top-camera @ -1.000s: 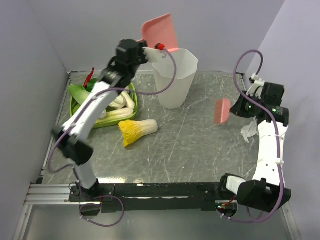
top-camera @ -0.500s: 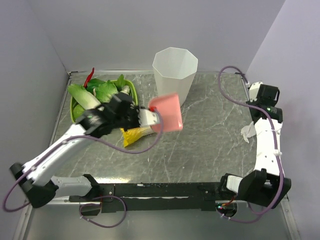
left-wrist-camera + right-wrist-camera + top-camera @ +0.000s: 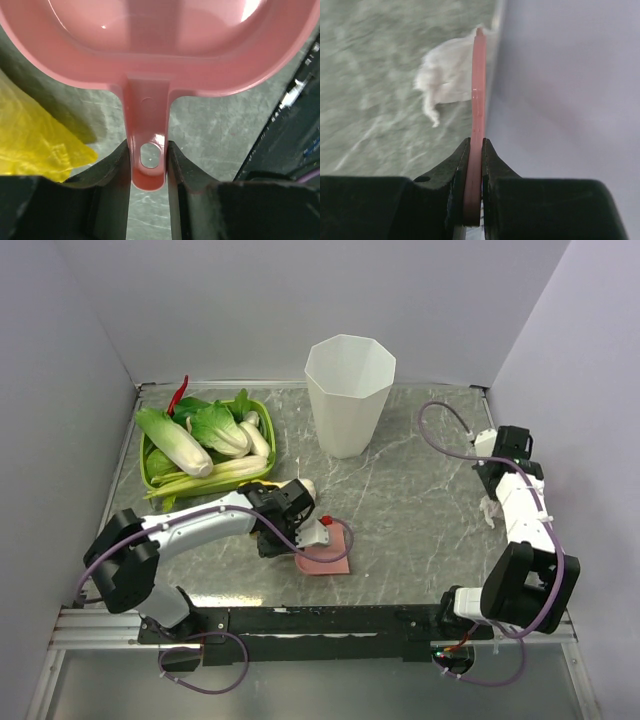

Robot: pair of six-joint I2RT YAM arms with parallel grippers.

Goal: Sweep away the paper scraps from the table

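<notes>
Lying beyond right fingers [image 3: 447,175] (by the wall [image 3: 560,100]) is a paper scrap [image 3: 447,75].

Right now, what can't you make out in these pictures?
Left wrist view: the pink dustpan is cut off by the top edge, so its front lip is unseen.
Right wrist view: the paper scrap is blurred; the pink blade shows edge-on only.
Top view: the right arm hides that blade.
</notes>
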